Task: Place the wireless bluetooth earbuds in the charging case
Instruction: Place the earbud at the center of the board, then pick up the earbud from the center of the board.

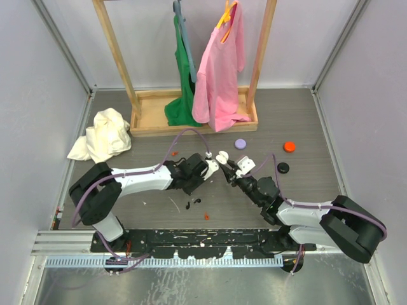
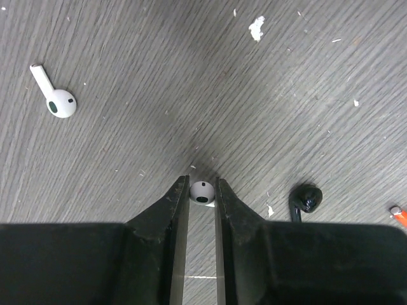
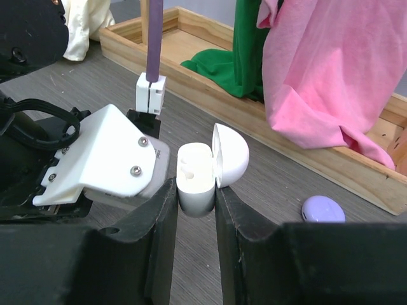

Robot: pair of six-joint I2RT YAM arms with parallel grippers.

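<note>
My left gripper is slightly open around an earbud on the table. Only its white head shows past the fingertips, with the dark mesh turned to the camera. The stem is hidden between the fingers, so I cannot tell which way its long axis runs.

My right gripper is clamped on the case. The case stands upright with its mouth up, and the lid is swung open to the right, standing on edge. Only the right wrist view shows the sockets in its top. That view also shows my left arm's white housing just beside the case on its left, though I cannot tell if they touch.

The left wrist view misses the case but shows the table under my hand. A black earbud lies near the fingers on the right, with an orange bit at the frame edge. A loose earbud lies flat well apart at upper left, its stem pointing up and left and its head down and right.

From above, the left fingers point down at the table, in front and to the left of the raised right fingertips, and the earbud between the left fingers is too small to make out. Beyond them lie a purple pod, a black cap and an orange cap. Farthest back are a cream cloth and the wooden rack, where a green shirt and a pink shirt hang.
</note>
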